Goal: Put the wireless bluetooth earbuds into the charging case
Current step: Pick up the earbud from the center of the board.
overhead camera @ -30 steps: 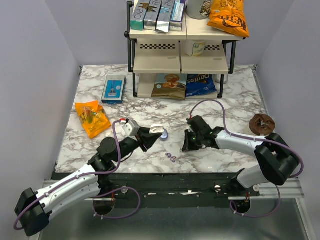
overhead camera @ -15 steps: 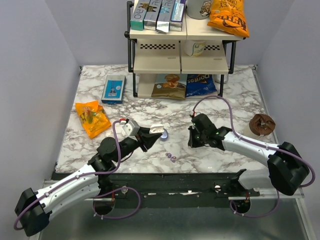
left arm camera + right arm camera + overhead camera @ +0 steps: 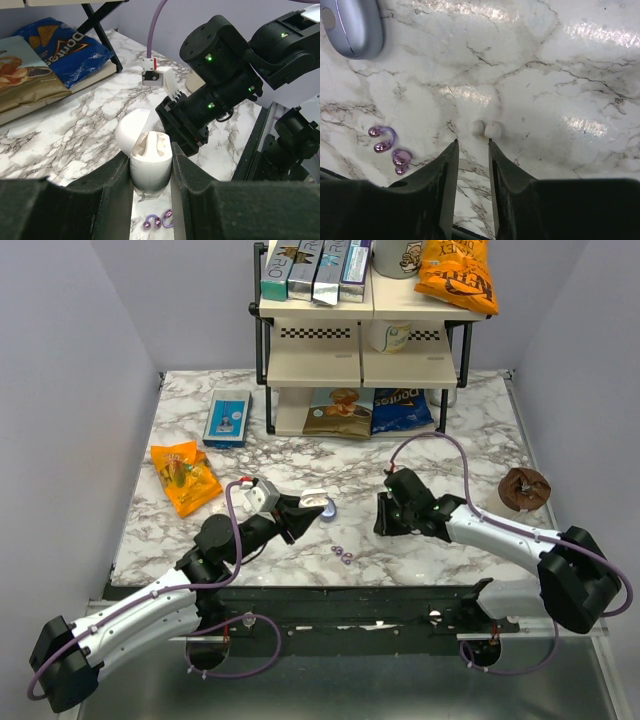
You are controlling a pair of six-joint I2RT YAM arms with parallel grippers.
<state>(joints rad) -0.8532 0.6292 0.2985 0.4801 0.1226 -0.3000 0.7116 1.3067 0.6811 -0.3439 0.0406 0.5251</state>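
The lavender-blue charging case [image 3: 355, 25] lies closed on the marble, also seen in the top view [image 3: 329, 511]. The two purple earbuds [image 3: 389, 146] lie together near the front edge [image 3: 342, 555] and show between my left fingers [image 3: 159, 221]. My left gripper [image 3: 308, 502] is shut on a white oval case [image 3: 150, 165] with its lid open, held well above the table. My right gripper [image 3: 472, 142] is slightly open and empty, low over the marble to the right of the earbuds [image 3: 384, 526]. A small white bud [image 3: 492, 130] lies just beyond its tips.
A shelf rack [image 3: 360, 350] with snack bags stands at the back. An orange snack bag [image 3: 185, 477] and a blue box [image 3: 228, 418] lie at the left. A brown round object [image 3: 523, 487] sits at the right.
My right arm has stretched out, its elbow moving right and its gripper shifting slightly away from the front edge. The left arm and the white case have not moved.
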